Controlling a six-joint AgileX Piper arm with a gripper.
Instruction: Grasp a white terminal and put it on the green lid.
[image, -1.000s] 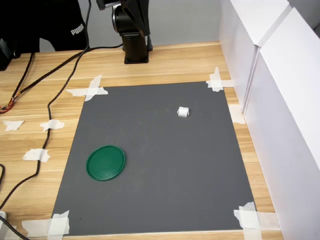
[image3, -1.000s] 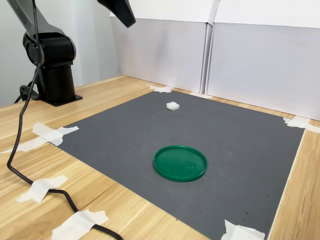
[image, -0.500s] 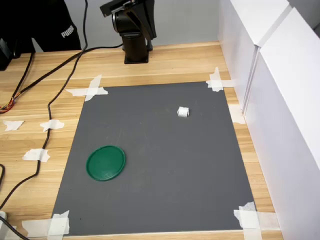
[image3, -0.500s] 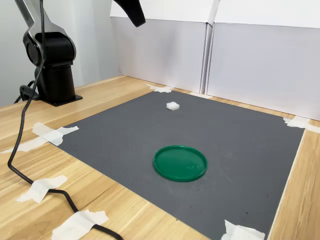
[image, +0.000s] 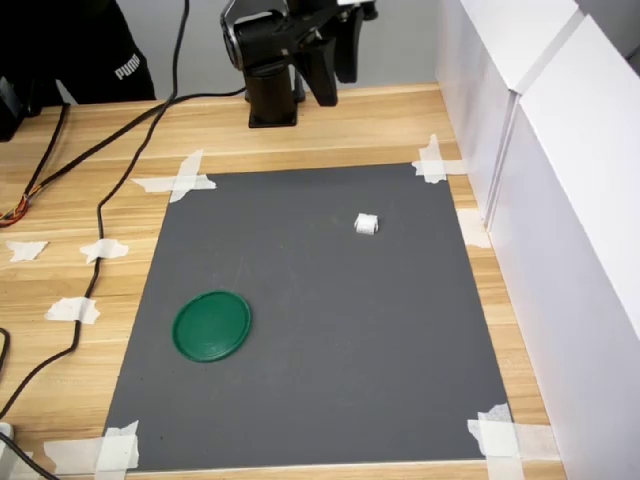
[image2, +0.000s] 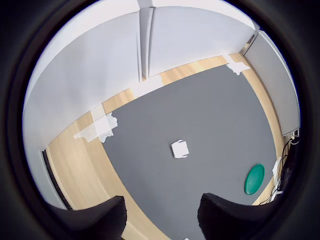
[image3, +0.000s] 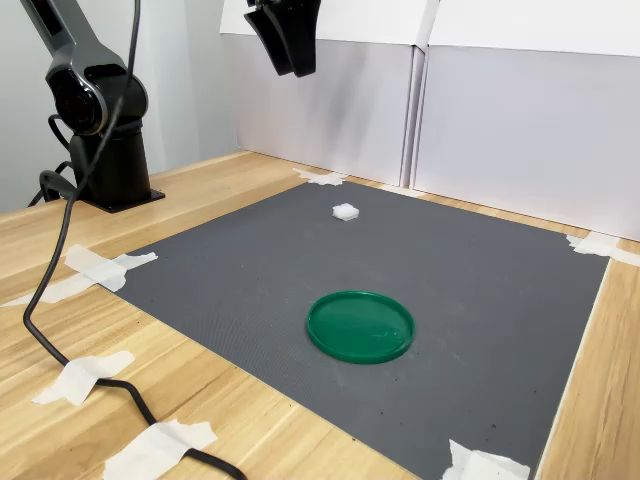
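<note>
The white terminal is a tiny white block lying on the grey mat, toward the first exterior view's upper right. It shows in the wrist view a little beyond the fingertips. The green lid lies flat on the mat, well apart from the terminal. My gripper hangs high in the air near the arm's base, above the mat's far edge. It is open, its two dark fingers spread with nothing between them.
A grey mat is taped to the wooden table with white tape pieces. White panels wall off the first exterior view's right side. A black cable runs over the table beside the mat. The arm's black base stands behind the mat.
The arm has swung out from its base: the gripper moved toward the mat, rightward in the second exterior view, and now shows whole in the first exterior view. The terminal and lid have not moved.
</note>
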